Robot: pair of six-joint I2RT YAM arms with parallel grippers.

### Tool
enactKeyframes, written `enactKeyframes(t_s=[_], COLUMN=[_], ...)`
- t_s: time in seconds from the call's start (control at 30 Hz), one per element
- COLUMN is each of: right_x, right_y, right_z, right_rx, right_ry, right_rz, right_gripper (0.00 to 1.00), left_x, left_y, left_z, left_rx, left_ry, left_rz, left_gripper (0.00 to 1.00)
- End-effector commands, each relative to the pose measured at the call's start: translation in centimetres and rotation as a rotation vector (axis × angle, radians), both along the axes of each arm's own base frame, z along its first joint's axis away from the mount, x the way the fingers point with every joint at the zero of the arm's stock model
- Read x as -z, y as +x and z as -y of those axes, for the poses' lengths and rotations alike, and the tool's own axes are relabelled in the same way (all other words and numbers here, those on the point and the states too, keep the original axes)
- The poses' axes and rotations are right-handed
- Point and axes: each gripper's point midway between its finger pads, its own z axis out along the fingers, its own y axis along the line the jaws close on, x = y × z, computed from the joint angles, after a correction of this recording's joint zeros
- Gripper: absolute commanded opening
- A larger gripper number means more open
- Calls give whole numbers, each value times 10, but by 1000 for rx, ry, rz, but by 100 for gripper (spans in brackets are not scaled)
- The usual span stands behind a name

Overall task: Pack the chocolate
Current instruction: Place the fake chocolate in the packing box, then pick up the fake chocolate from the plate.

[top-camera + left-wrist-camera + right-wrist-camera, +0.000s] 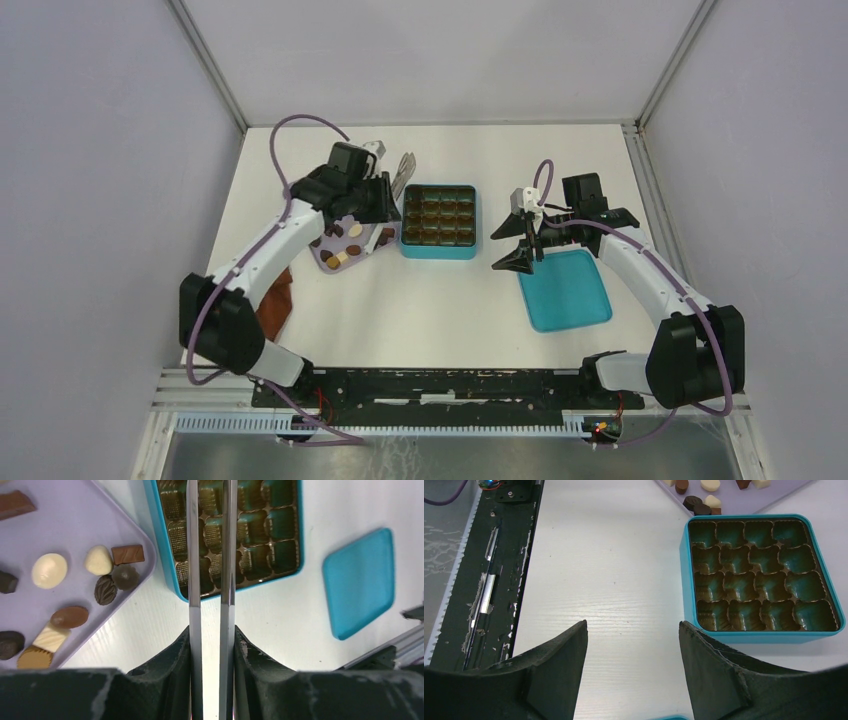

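Several chocolates [70, 616] left of your narrowly parted left gripper [211, 510] looked light and easily marred, wanting a gentle pinch across their sides.

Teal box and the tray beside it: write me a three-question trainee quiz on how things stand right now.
1. True or false: every cell of the teal box is empty.
2. The chocolates lie on: A) the lilac tray, B) the teal lid, C) the cloth.
3. Is the right gripper open or shut?
Key: 1 true; 2 A; 3 open, nothing between its fingers.
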Motion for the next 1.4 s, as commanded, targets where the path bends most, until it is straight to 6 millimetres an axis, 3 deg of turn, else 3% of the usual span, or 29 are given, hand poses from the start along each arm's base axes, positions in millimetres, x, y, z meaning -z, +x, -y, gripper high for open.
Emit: enactKeyframes(t_s=[0.0, 0.23, 0.4, 0.63, 1.1, 1.37], right_x=[-16, -16, -15, -16, -16, -16], right_y=[3, 3, 2, 3, 3, 2], right_z=[-3, -4, -5, -5, -5, -5], right_rx=[-20, -21, -24, -22, -24, -26], right_ry=[18, 18, 15, 11, 12, 11], right_rz=[65, 66, 63, 67, 72, 72], right_gripper=[73, 73, 73, 73, 73, 73], left_x=[-56, -19, 21, 44, 54, 59], left_y=[-6, -35, -52, -49, -26, -17], left_z=[-28, -110, -133, -135, -136, -135], left_rx=[-19, -123, -130, -119, -118, -106], left_ry=[-54, 109, 224, 243, 268, 259], left_rz=[120, -12, -146, -208, -239, -254], left_gripper=[34, 36, 36, 38, 48, 49])
